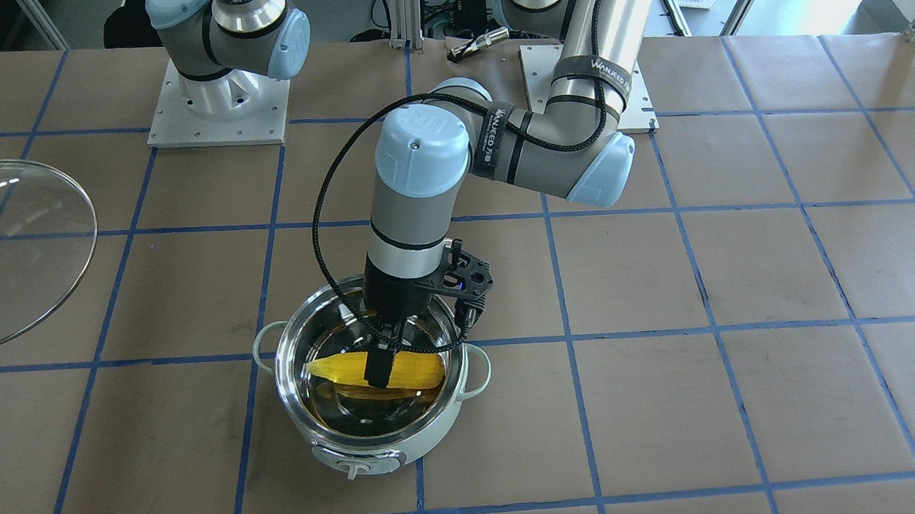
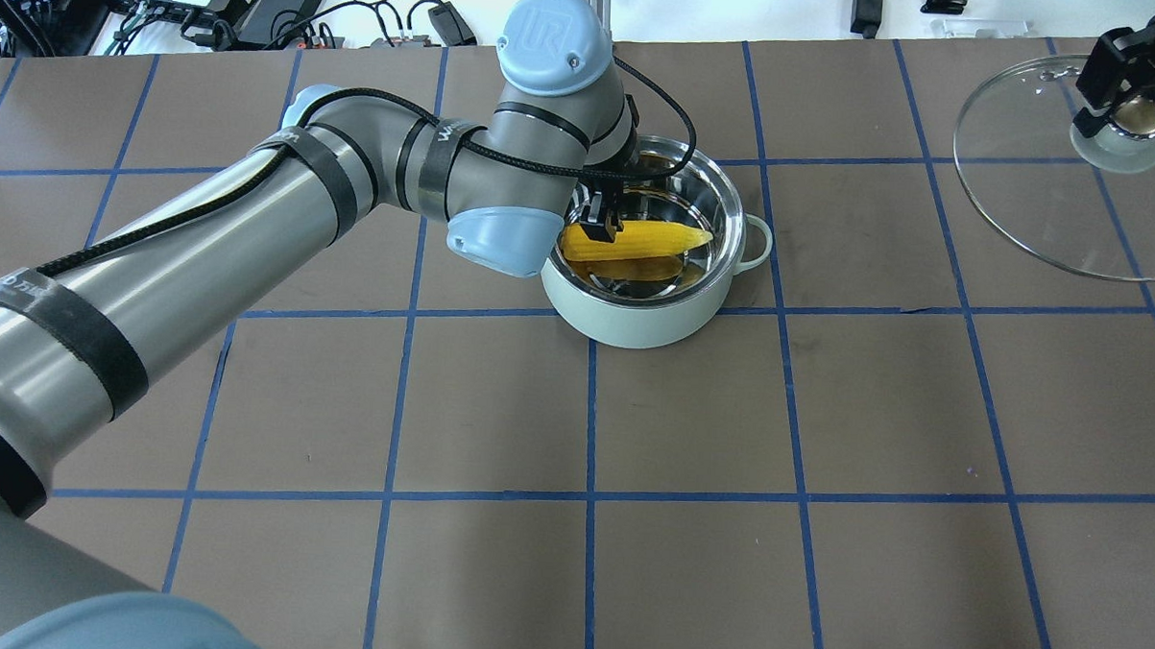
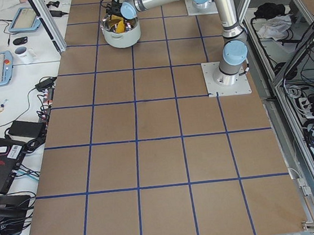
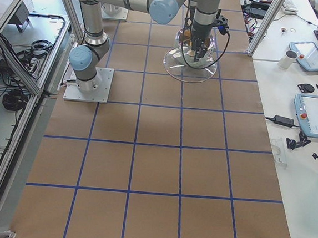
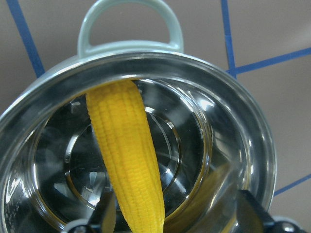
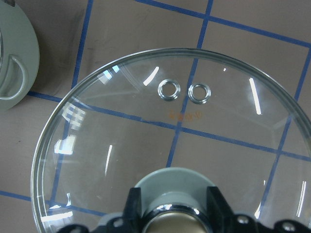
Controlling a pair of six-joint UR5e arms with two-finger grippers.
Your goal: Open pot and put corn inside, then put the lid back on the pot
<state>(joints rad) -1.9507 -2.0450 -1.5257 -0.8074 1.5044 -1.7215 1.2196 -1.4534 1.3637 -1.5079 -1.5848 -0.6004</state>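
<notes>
The pale green pot point(image 1: 374, 449) stands lidless on the table, its steel inside showing. The yellow corn point(image 1: 412, 369) lies slanted across the inside, one end up near the rim by a loop handle point(image 5: 130, 24). My left gripper point(image 1: 381, 367) is just above the pot. In the left wrist view its fingers point(image 5: 108, 213) stand wide apart either side of the corn point(image 5: 131, 160), so it is open. My right gripper point(image 2: 1123, 108) is shut on the gold knob of the glass lid point(image 2: 1034, 187), well off to the pot's side; the right wrist view shows the lid point(image 6: 170, 121).
Brown paper with a blue tape grid covers the table point(image 2: 690, 405). The pot's edge shows at the left of the right wrist view point(image 6: 14, 58). The arm bases point(image 1: 218, 105) stand at the robot's side. Tablets and a mug point(image 4: 289, 59) sit on side benches.
</notes>
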